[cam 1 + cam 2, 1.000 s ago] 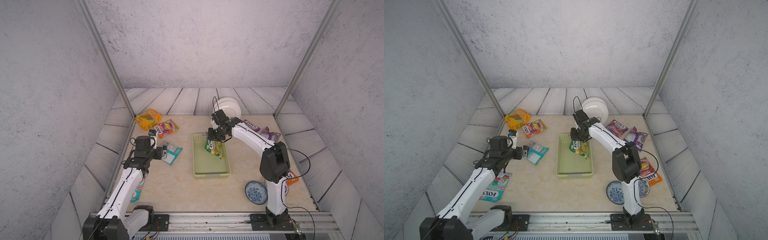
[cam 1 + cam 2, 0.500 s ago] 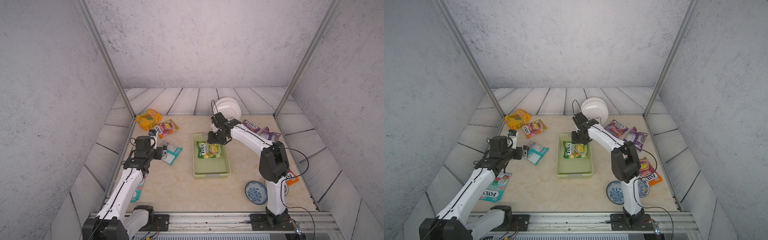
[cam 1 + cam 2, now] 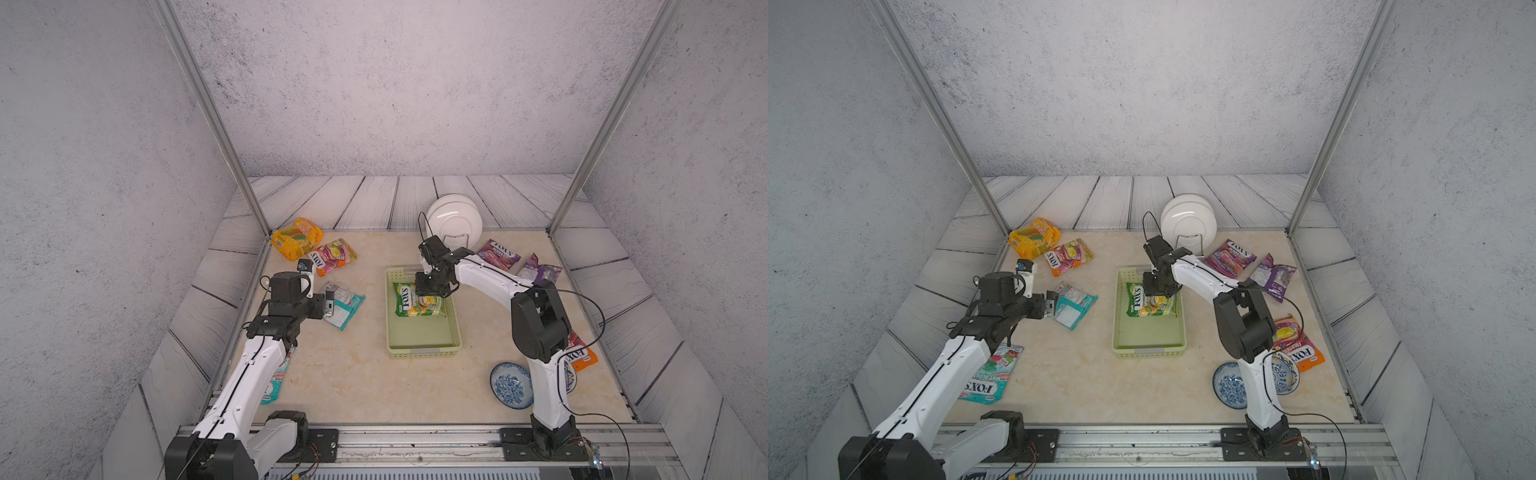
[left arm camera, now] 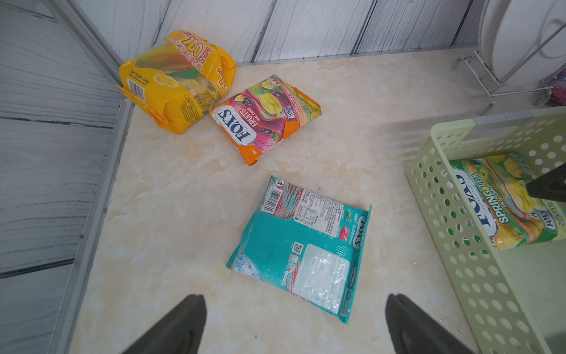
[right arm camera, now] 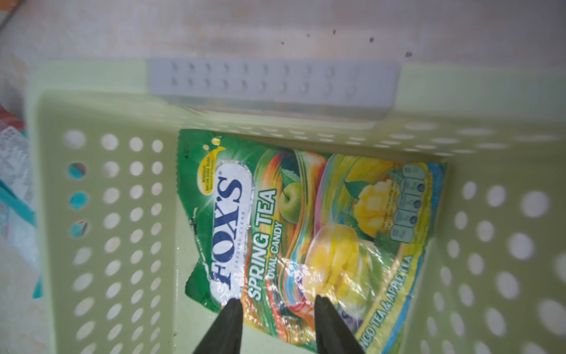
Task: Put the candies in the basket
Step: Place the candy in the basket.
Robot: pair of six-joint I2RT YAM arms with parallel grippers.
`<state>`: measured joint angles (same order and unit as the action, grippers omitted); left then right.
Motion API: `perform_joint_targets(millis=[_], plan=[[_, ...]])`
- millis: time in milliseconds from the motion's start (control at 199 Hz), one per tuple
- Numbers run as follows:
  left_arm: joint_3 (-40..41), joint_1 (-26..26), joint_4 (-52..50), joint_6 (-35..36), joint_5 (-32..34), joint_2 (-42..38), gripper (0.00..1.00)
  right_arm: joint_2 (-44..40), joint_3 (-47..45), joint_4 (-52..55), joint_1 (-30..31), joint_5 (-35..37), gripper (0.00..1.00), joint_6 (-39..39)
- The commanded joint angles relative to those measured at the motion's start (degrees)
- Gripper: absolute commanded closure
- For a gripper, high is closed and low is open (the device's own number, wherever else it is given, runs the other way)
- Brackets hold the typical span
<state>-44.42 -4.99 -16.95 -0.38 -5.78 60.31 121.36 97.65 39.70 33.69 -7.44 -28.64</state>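
Grey walls (image 3: 395, 83) enclose the marbled tabletop (image 3: 353, 374) bearing the basket (image 3: 424, 352).

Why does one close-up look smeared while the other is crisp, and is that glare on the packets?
Right wrist view: the basket rim is smeared, probably by motion; glare whitens the green packet. Left wrist view: sharp, slight sheen on the teal packet. Both top views: soft, even light.
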Motion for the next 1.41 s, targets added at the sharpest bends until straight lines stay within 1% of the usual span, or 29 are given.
perform_joint_targets(millis=[0, 50, 136, 246, 357, 443, 543, 644, 759, 845, 890, 1016, 1217, 1328, 1403], plan=[[0.1, -0.2, 0.7, 0.4, 0.7, -0.4, 0.02, 3.8, -1.1, -2.1, 0.7, -0.8, 0.59, -1.0], [0.5, -0.4, 0.7, 0.6, -0.1, -0.6, 0.02, 4.9, -0.9, -2.3, 0.9, -1.3, 0.61, -1.3], [-1.1, -0.2, 0.0, -0.2, -0.9, -0.1, 0.02, 6.4, 0.6, -0.9, 1.4, -1.5, 0.62, -1.2], [-0.1, -0.4, 0.7, 0.2, 0.6, -0.1, 0.02, 6.7, -0.1, -2.2, 2.1, -0.7, 0.62, -1.2], [-0.3, -0.5, 0.3, -0.2, -1.4, -0.1, 0.02, 7.3, 0.4, -1.2, 2.2, -2.0, 0.62, -2.2], [-1.5, -0.5, 0.1, -0.6, -1.0, 0.4, 0.02, 6.2, -0.4, -2.2, 2.2, -2.3, 0.63, -3.0], [0.2, -0.7, 0.7, 0.0, -0.7, 0.0, 0.02, 5.5, -1.8, -4.3, 2.2, -3.1, 0.63, -4.4], [-1.1, -0.5, -0.3, -0.7, -1.8, 0.1, 0.02, 5.6, -0.4, -2.1, 2.3, -3.6, 0.63, -4.5], [-0.4, -0.6, 0.6, -0.3, -0.6, 0.2, 0.02, 3.5, -1.2, -3.1, 2.3, -2.7, 0.63, -4.5], [0.0, -0.7, 0.2, -0.2, -2.4, 0.0, 0.02, 2.6, -0.5, -2.2, 2.2, -3.0, 0.63, -4.5], [-0.8, -0.7, -0.2, -0.6, -2.9, 0.3, 0.02, 2.1, 1.0, 0.1, 2.3, -3.1, 0.63, -4.0], [-2.0, -1.2, -0.5, -1.3, -1.2, 1.3, 0.02, -2.5, 1.5, 1.8, 2.3, -1.8, 0.62, -2.5], [-4.0, -1.3, -2.8, -1.5, -1.2, 3.0, 0.02, -10.7, 1.3, 6.4, 2.2, 1.5, 0.58, 0.3], [-5.3, -1.4, -2.9, -1.8, -0.7, 5.0, 0.02, -16.0, -1.8, 7.5, 2.2, 4.1, 0.54, 1.4], [-8.0, -1.0, -5.0, -2.3, -0.8, 7.5, 0.02, -19.7, -3.7, 8.6, 2.1, 5.8, 0.51, 2.3]])
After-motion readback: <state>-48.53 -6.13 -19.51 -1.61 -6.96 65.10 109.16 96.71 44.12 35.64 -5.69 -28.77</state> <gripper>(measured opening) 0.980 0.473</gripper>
